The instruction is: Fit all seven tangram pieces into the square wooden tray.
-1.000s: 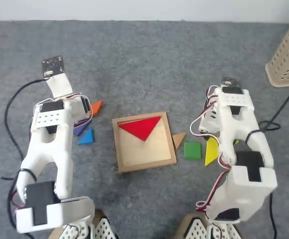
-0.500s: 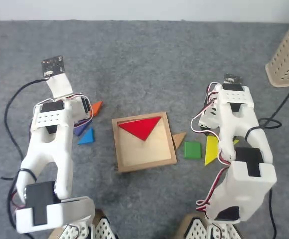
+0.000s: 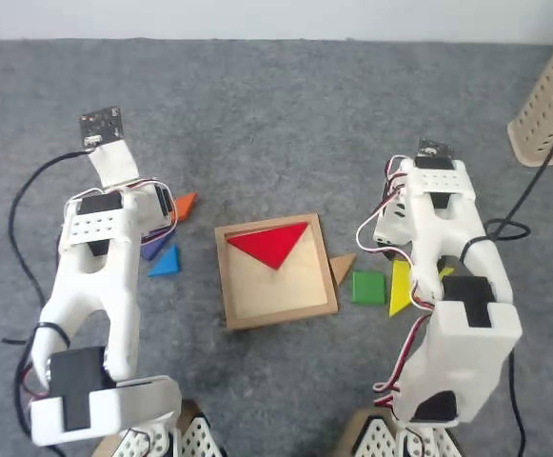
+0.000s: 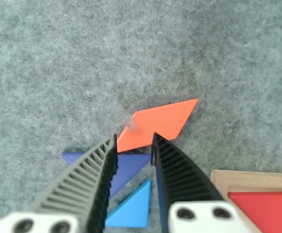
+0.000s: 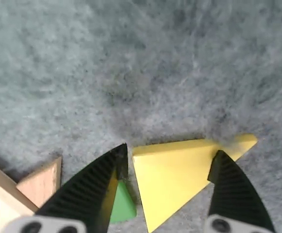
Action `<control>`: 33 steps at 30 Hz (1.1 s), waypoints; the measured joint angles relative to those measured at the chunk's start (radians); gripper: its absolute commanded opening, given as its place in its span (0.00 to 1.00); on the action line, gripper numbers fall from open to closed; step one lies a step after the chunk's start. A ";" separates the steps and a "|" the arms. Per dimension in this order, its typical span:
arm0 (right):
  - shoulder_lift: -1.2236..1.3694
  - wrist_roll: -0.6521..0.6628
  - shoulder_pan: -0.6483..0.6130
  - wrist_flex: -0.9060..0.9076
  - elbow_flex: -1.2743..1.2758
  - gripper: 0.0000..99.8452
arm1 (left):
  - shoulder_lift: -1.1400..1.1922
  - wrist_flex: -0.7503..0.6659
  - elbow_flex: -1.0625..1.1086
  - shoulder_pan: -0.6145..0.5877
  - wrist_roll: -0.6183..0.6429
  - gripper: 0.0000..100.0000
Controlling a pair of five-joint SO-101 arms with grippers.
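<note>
The right gripper (image 5: 171,155) is hanging low over the yellow triangle (image 5: 174,172) with its jaws spread wide, one finger on each side of the piece and nothing gripped between them yet. In my judgement the risk is lying here. The triangle is thin and flat on the grey carpet (image 3: 286,114), and its sides are slanting, so closing fingers may push it away or turn it instead of gripping it. One finger is also standing just beside the green square (image 3: 368,288) and may drag it along. The left gripper (image 4: 134,140) is showing only a narrow gap, empty, above the end of the orange parallelogram (image 4: 157,124). A dark blue triangle (image 4: 124,165) and a light blue triangle (image 4: 131,211) are lying close under it. The wooden tray (image 3: 276,290) is sitting in the middle of the high view, between the two arms. It is holding only the red triangle (image 3: 268,244) against its upper edge, so most of the task is remaining. A small wood-coloured triangle (image 3: 343,266) is lying just to the right of the tray. The pieces look smooth and hard with sharp corners, while the carpet is rough and fibrous.
</note>
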 measured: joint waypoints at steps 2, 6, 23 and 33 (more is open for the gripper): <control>0.008 0.000 0.000 0.006 -0.009 0.25 | 0.000 0.000 0.000 0.000 0.000 0.11; 0.025 -0.002 0.000 0.008 -0.023 0.25 | 0.000 0.000 0.000 0.000 0.000 0.11; 0.035 0.006 0.002 0.015 -0.041 0.18 | 0.000 0.000 0.000 0.000 0.000 0.11; 0.115 0.361 0.008 0.052 -0.256 0.18 | 0.000 0.000 0.000 0.000 0.000 0.11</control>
